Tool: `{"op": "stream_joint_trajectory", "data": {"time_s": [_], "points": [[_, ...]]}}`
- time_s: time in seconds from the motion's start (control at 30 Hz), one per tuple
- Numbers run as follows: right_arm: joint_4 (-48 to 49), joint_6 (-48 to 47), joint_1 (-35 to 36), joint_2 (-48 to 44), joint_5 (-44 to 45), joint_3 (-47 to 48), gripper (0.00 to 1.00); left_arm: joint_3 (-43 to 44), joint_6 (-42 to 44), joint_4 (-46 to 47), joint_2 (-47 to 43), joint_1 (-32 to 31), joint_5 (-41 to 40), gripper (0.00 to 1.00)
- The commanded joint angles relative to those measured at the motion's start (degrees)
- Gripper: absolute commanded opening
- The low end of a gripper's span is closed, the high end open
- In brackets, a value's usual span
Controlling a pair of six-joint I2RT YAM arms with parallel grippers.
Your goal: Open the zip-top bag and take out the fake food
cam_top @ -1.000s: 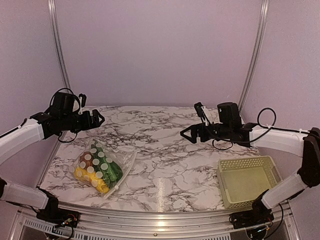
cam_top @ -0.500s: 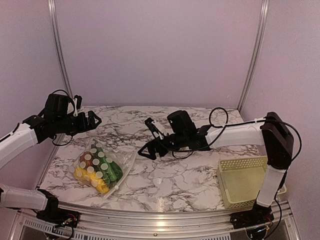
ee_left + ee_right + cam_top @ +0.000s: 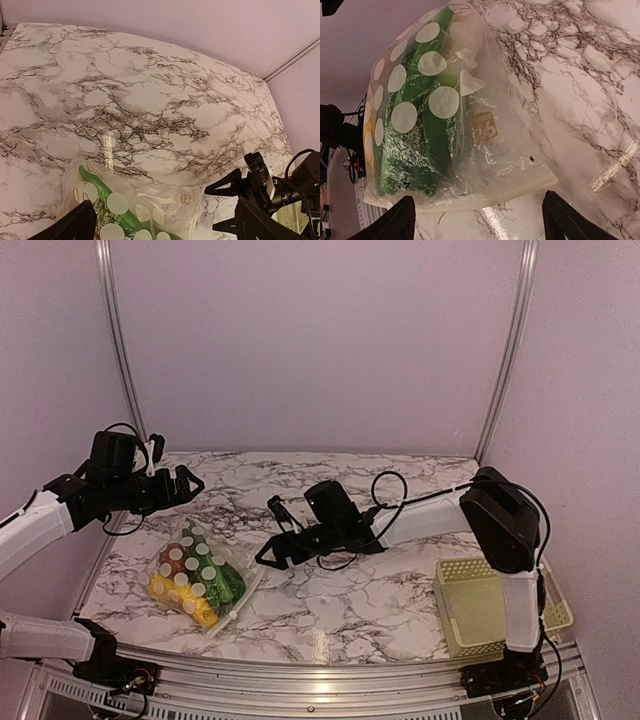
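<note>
The zip-top bag (image 3: 205,575) lies flat at the front left of the marble table, clear with white dots. Its white zip strip (image 3: 470,196) runs along the right edge. Inside it the fake food (image 3: 190,585) shows as green leafy and long pieces (image 3: 420,135) with yellow and brown ones. My right gripper (image 3: 265,552) is low at the bag's right edge, open. In the right wrist view the strip lies just ahead of the right gripper (image 3: 477,200). My left gripper (image 3: 187,482) hovers open above and behind the bag, nothing between its fingers. The left wrist view shows the bag (image 3: 150,200) below.
A pale yellow-green lattice basket (image 3: 495,605) stands at the front right corner. The right arm stretches across the table's middle, its cable looping above it. Purple walls and metal rails enclose the back and sides.
The right arm has swept left across the table, from near the basket side to the bag's right edge, and dropped low. The left gripper has shifted only slightly.
</note>
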Motion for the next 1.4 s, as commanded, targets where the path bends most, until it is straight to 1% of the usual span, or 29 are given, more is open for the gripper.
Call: {"op": "stream_joint_trajectory", "data": {"time_s": [0.0, 0.17, 0.27, 0.33, 0.4, 0.53, 0.67, 0.7, 0.87, 0.97, 1.27, 1.37], "points": [[5.85, 6.36, -0.22, 3.08, -2.54, 1.76, 0.83, -0.79, 0.14, -0.28, -1.18, -0.19, 0.90, 0.99], [10.39, 10.88, -0.32, 5.96, -3.90, 1.56, 0.78, -1.23, 0.17, 1.05, -1.80, -0.21, 1.54, 0.99], [14.61, 13.99, -0.41, 7.21, -5.69, 0.81, 0.69, -1.32, 0.18, 1.49, -1.75, -0.25, 1.64, 0.99], [18.13, 16.15, -0.52, 7.82, -6.96, 0.29, 0.59, -1.48, 0.18, 1.75, -1.67, -0.23, 1.66, 0.99], [20.73, 18.44, -0.76, 8.56, -8.02, 0.48, 0.48, -1.54, 0.18, 1.73, -1.43, -0.19, 1.63, 0.99], [24.17, 21.40, -1.59, 9.49, -9.53, 0.88, 0.27, -1.58, 0.27, 1.73, -1.20, -0.21, 1.82, 0.99], [25.48, 22.29, -2.58, 7.85, -9.96, 0.23, 0.02, -1.58, 0.66, 1.69, -1.45, -0.23, 1.79, 0.99], [25.31, 22.07, -2.82, 7.04, -9.77, -0.03, 0.00, -1.58, 0.89, 1.69, -1.54, -0.25, 1.78, 0.99], [21.00, 18.09, -3.87, 1.51, -9.06, 0.22, 0.00, -1.40, 2.04, 1.91, -1.96, -0.23, 2.44, 0.99], [15.10, 13.58, -4.21, -2.03, -8.71, 2.80, 0.00, -1.41, 2.20, 2.48, -2.44, -0.22, 3.16, 0.99], [-9.69, -1.55, -4.65, -7.93, -6.08, 16.42, 0.00, -1.60, 2.70, 3.63, -4.15, -0.25, 3.82, 0.99], [-16.66, -6.20, -4.79, -9.20, -5.56, 20.80, 0.00, -1.83, 2.71, 3.99, -4.58, -0.23, 3.99, 0.99]]}}
